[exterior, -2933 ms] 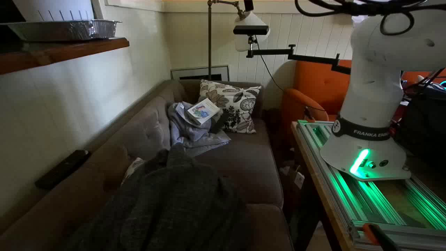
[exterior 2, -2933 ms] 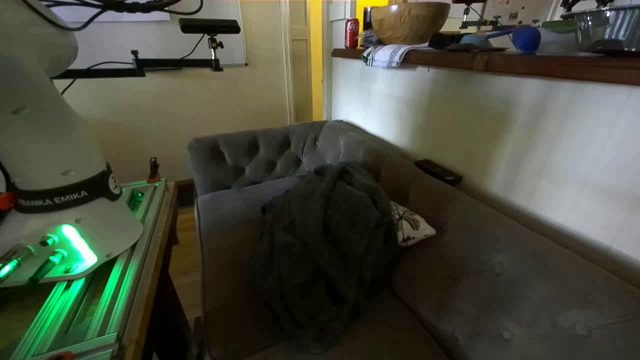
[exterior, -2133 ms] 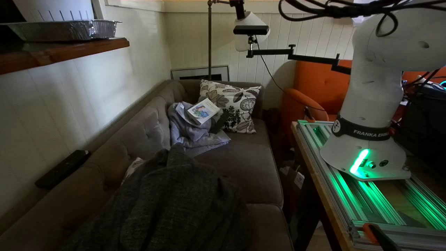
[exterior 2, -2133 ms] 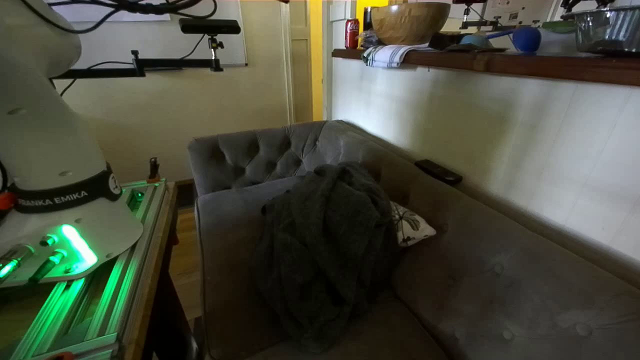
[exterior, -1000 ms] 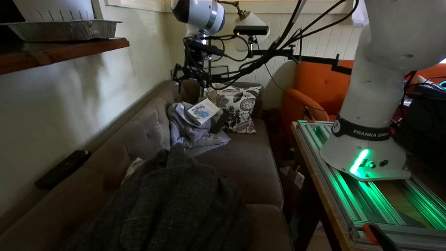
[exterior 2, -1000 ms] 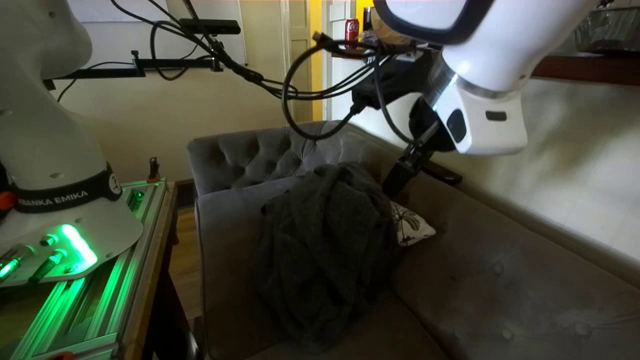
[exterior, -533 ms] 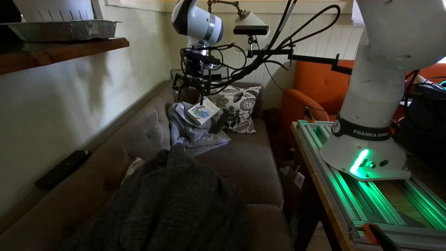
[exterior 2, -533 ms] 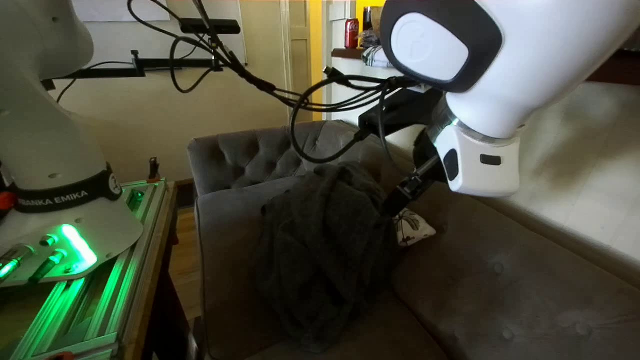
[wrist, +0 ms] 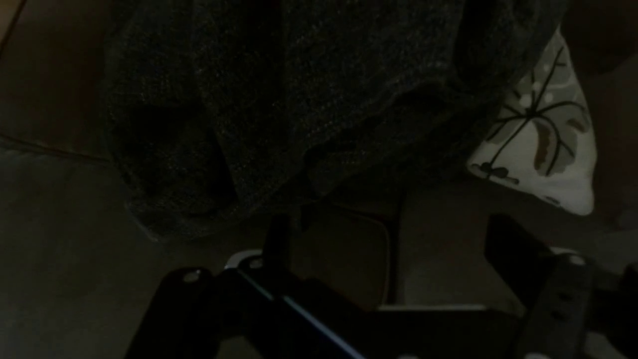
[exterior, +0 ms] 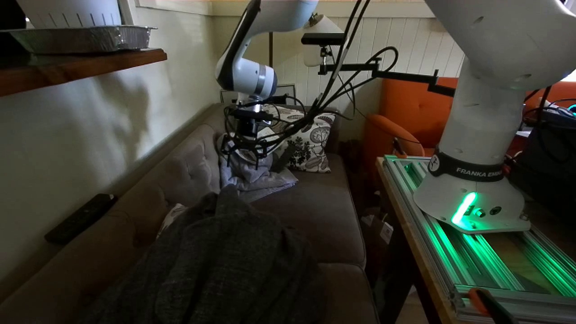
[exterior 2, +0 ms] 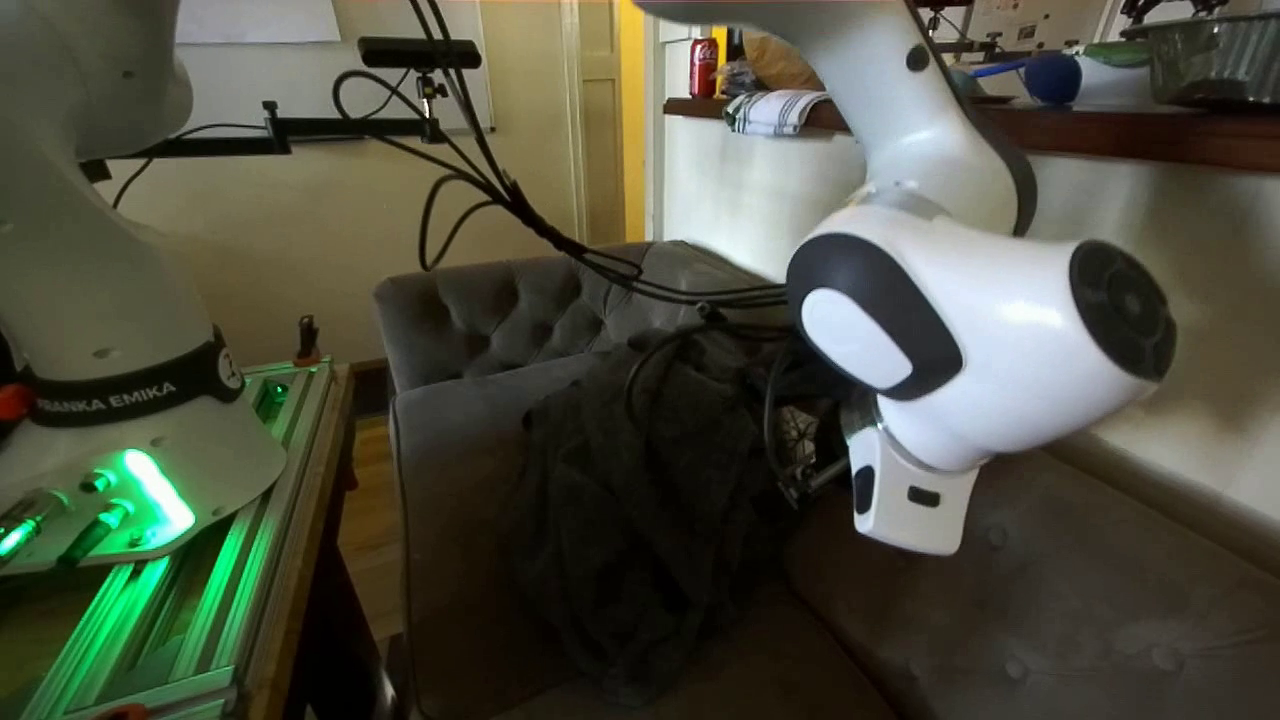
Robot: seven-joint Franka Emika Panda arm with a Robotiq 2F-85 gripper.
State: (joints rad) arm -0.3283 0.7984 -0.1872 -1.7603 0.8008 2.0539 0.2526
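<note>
Beside the blanket [wrist: 309, 85], a pillow [wrist: 546, 134] shows only one corner; near the blanket, the dim claw [wrist: 389, 224] hangs spread, empty

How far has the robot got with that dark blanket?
Reaching over seems done: the black two-fingered gripper hangs beside the crumpled dark-grey woven blanket. Now its open jaws hold nothing. Gripping is probably left: the blanket lies on the grey tufted fabric sofa.
</note>
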